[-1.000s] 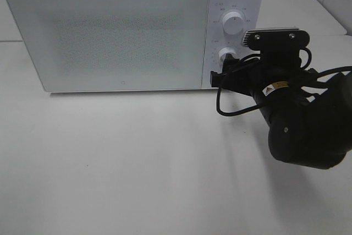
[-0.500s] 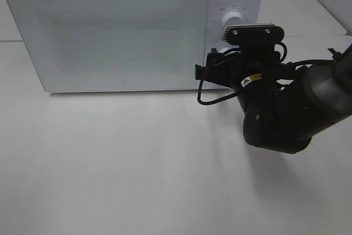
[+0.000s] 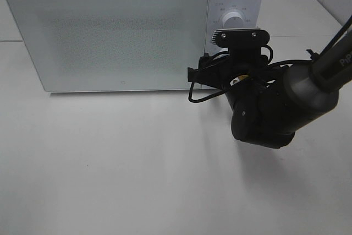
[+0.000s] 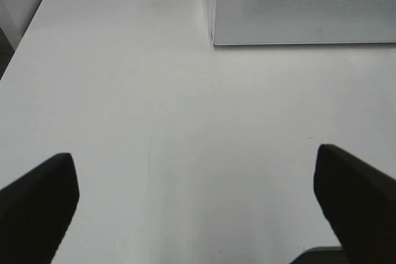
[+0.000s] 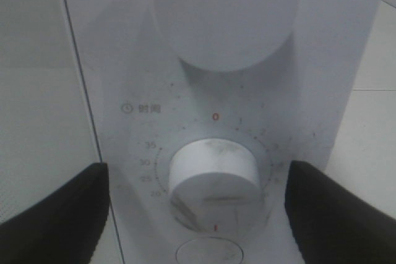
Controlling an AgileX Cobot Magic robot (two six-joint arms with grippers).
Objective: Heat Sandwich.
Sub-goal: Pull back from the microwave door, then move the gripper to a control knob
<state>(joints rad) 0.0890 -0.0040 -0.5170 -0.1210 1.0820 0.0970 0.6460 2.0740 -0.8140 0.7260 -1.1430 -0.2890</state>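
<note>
Sandwich: not to be seen in any of the 3 views. The microwave (image 3: pixel 132 31) stands at the back of the white table (image 3: pixel 110 158) with its door (image 3: pixel 110 34) shut, and the frosted, dotted panel shows nothing of what lies behind it.

The right gripper (image 3: pixel 208 72) is up against the control panel at the right end of the oven, just right of the door's edge. In the high view the arm and its camera mount cover the lower dial, and only the upper knob (image 3: pixel 234 20) shows above them. The right wrist view looks straight at the panel: the jaws are spread, with 1 dark finger (image 5: pixel 55 217) on either side of the timer knob (image 5: pixel 213 180) and a clear strip of white panel between each finger and the knob, so they grip nothing. Around that knob runs a scale with a red 0 at its top and 35, 30, 25 and 20 down one side. Close by on the panel sit a larger plain knob (image 5: pixel 226 13) (flanked by small Chinese labels) and the rim of a round button (image 5: pixel 213 255).

The left gripper (image 4: pixel 198 208) hangs over bare tabletop (image 4: pixel 185 122), jaws wide apart and empty, with a corner of the microwave (image 4: pixel 303 4) further off.
</note>
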